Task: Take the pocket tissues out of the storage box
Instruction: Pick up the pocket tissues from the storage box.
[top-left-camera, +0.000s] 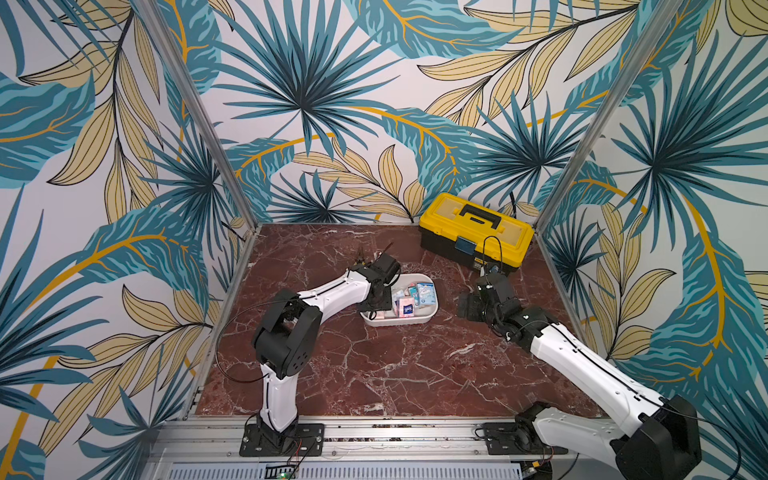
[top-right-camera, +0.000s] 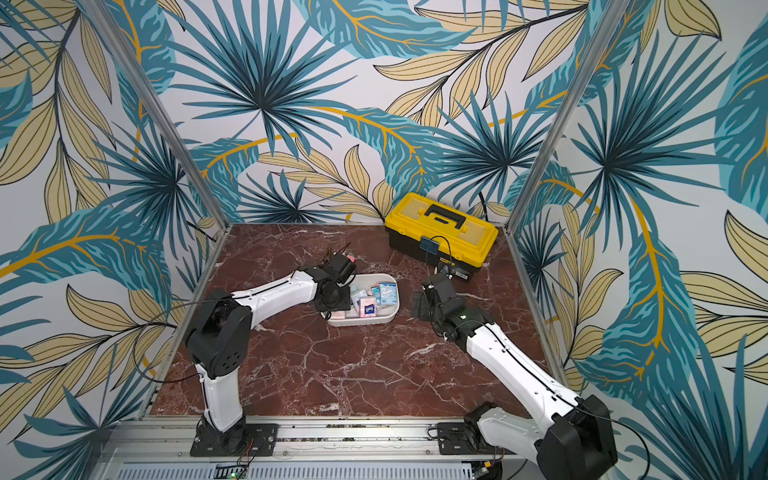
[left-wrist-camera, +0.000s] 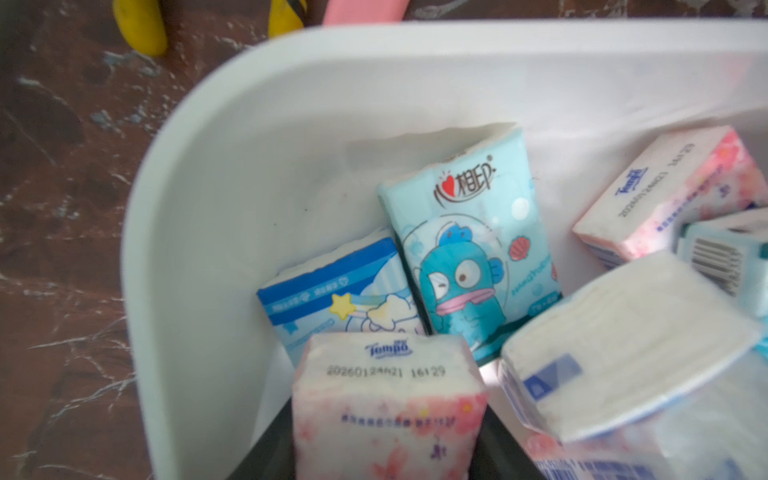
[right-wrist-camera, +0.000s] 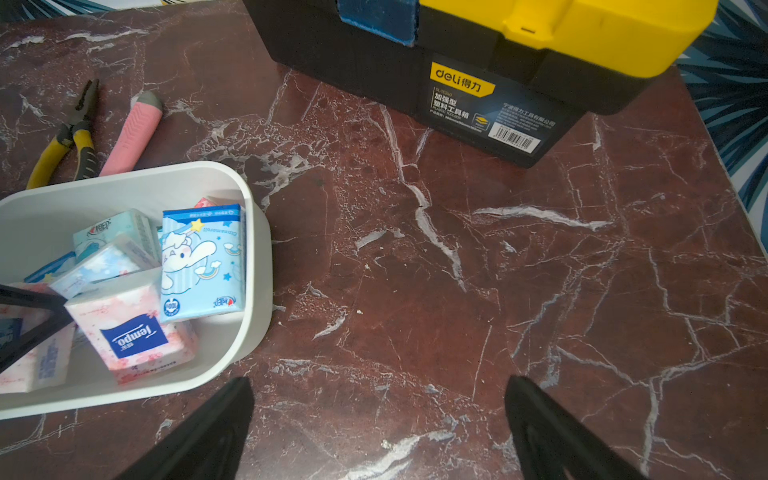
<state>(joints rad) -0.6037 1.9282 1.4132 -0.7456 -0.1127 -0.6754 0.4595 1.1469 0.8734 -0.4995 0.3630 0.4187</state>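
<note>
Inside the storage box (left-wrist-camera: 199, 137), left claw (left-wrist-camera: 388, 453) clenched on an edge-up pink packet (left-wrist-camera: 388, 395); right claw (right-wrist-camera: 380, 384) agape.

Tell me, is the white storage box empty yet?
Not empty: several pocket tissues lie in the storage box; the left gripper grips a pink packet inside it.

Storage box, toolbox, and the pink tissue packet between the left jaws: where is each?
storage box (right-wrist-camera: 259, 266): right wrist view, outer wall.
toolbox (top-left-camera: 440, 216): a top view, yellow lid.
pink tissue packet (left-wrist-camera: 388, 415): left wrist view, flowered face.
</note>
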